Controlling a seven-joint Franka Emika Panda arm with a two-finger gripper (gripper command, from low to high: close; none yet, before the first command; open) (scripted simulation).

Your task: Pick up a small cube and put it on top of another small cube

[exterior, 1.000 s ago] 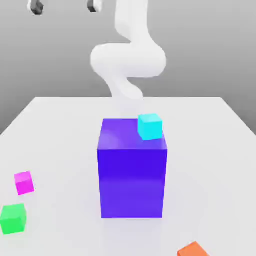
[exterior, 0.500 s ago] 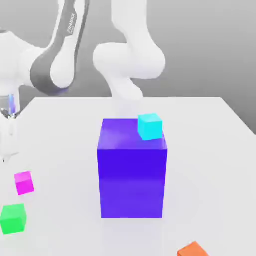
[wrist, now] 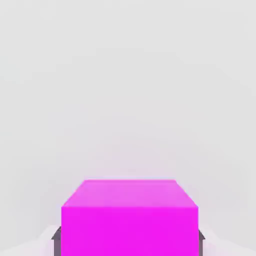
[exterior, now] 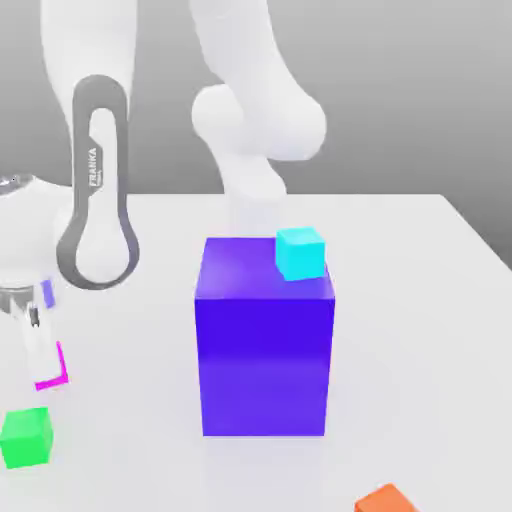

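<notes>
In the exterior view, the jaws (exterior: 45, 378) are down at the magenta cube (exterior: 62, 366), partly covering it; the green cube (exterior: 27, 438) sits near them. In the hand view, they pinch the magenta cube from both sides.

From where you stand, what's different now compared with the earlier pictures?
The arm swung in and came down at the exterior view's left, and the pincer has closed on the magenta cube. That cube looks unmoved, as do the green cube, the cyan cube on the big blue-violet block, and the orange cube.
</notes>
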